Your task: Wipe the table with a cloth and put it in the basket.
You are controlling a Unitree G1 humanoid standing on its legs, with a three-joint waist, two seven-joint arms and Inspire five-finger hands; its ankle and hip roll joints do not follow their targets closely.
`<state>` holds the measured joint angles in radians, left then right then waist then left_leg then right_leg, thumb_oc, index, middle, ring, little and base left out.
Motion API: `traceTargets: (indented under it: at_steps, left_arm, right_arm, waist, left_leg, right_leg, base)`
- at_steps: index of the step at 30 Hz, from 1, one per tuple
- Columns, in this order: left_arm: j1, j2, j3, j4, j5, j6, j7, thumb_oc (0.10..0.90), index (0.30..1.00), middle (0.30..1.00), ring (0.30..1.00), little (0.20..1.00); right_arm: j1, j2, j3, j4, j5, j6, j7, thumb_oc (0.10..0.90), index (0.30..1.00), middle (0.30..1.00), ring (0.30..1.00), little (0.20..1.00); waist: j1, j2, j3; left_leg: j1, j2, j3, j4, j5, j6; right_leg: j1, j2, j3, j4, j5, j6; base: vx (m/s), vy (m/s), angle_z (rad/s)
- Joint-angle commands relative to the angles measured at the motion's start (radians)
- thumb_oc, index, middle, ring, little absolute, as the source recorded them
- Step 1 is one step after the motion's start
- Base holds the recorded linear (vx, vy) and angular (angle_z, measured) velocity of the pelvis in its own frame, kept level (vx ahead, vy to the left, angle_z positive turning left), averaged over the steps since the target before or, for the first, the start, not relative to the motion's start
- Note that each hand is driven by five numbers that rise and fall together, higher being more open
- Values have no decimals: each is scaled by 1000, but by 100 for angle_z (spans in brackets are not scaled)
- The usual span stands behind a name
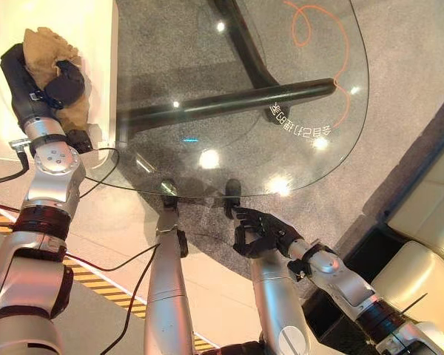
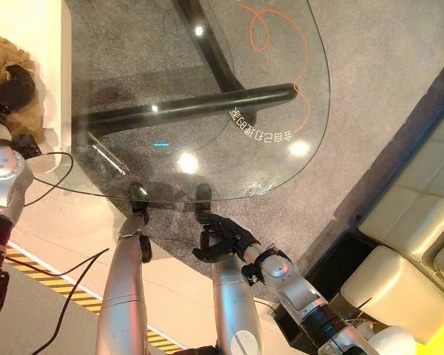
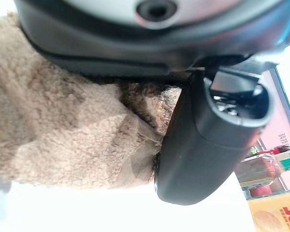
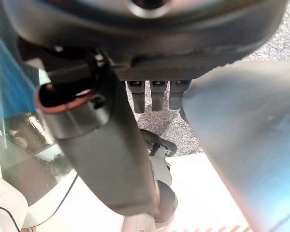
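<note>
Grey carpet shows through the round glass desk (image 1: 229, 111), and off its left edge, over a white surface (image 1: 74, 22), the bunched tan fleece cloth (image 1: 48, 52) sits in the left hand (image 1: 41, 81), whose fingers are curled round it with the thumb (image 3: 208, 140) pressed into the pile. The glass to be wiped lies to that hand's right. The right hand (image 1: 263, 233) hangs below the near rim, fingers spread open, holding nothing, so the left looks better placed; I see no basket.
</note>
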<state>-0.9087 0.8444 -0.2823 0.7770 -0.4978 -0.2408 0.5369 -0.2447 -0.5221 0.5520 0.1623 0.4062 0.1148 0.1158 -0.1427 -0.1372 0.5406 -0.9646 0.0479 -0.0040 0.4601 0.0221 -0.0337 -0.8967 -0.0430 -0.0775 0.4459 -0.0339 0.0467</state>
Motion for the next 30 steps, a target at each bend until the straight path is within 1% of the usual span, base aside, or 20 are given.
traceTargets:
  at_steps: [1, 4, 7, 8, 9, 10, 12, 15, 30]
  left_arm:
    - [-67, 99, 9, -27, -36, -30, 32, 100, 300, 300, 300, 200]
    - [-78, 98, 4, 9, -71, -34, 13, 100, 300, 300, 300, 200]
    - [-85, 93, 0, 34, -106, 1, 10, 100, 300, 300, 300, 200]
    - [-87, 91, -2, 38, -125, 14, 6, 267, 444, 444, 444, 367]
    - [-91, 89, -2, 49, -158, 22, -13, 405, 561, 561, 561, 505]
    - [-93, 85, -1, 55, -168, 17, -28, 800, 900, 900, 900, 900]
    - [-95, 83, -1, 61, -179, 13, -42, 800, 900, 900, 900, 900]
    - [-98, 78, -2, 75, -177, 37, -42, 800, 900, 900, 900, 900]
    - [-86, 80, 4, 78, -167, 30, -42, 800, 900, 900, 900, 900]
  right_arm:
    - [78, -46, 72, -17, 44, -6, 43, 800, 900, 900, 900, 900]
    - [72, -45, 79, -12, 53, -10, 36, 800, 900, 900, 900, 900]
    - [70, -42, 84, -7, 55, -14, 29, 800, 900, 900, 900, 900]
    - [69, -42, 84, -6, 56, -15, 28, 800, 900, 900, 900, 900]
    - [69, -42, 84, -4, 58, -19, 27, 800, 900, 900, 900, 900]
    - [67, -41, 84, -4, 59, -22, 26, 800, 900, 900, 900, 900]
    - [66, -41, 84, -2, 60, -24, 26, 800, 900, 900, 900, 900]
    - [63, -39, 81, -6, 61, -20, 24, 800, 900, 900, 900, 900]
    - [83, -39, 69, -28, 52, -16, 5, 800, 900, 900, 900, 900]
  waist:
    - [22, -36, -21]
    - [18, -39, -21]
    - [18, -38, -21]
    - [17, -38, -21]
    - [16, -37, -21]
    - [15, -37, -21]
    - [14, -37, -21]
    - [14, -34, -21]
    - [20, -14, -21]
  left_leg:
    - [59, -59, 113, 56, -163, 75]
    - [60, -60, 114, 57, -164, 74]
    - [59, -63, 113, 57, -164, 74]
    - [59, -63, 113, 57, -163, 74]
    - [61, -63, 113, 55, -162, 74]
    - [60, -64, 112, 55, -162, 74]
    - [60, -65, 112, 56, -163, 74]
    - [68, -67, 113, 51, -161, 75]
    - [96, -72, 113, 35, -149, 73]
  right_leg:
    - [-13, 56, 4, -88, 116, 28]
    - [-10, 56, 4, -92, 116, 26]
    - [-10, 55, 3, -93, 118, 25]
    - [-10, 55, 3, -93, 118, 26]
    - [-10, 54, 3, -95, 119, 26]
    - [-10, 54, 3, -96, 119, 26]
    - [-9, 53, 4, -96, 119, 25]
    - [-2, 50, 3, -102, 120, 25]
    - [25, 42, 1, -106, 105, 14]
  base:
    - [0, 0, 0]
    - [0, 0, 0]
    - [0, 0, 0]
    - [0, 0, 0]
    - [0, 0, 0]
    - [0, 0, 0]
    - [0, 0, 0]
    - [0, 0, 0]
    - [-1, -4, 0]
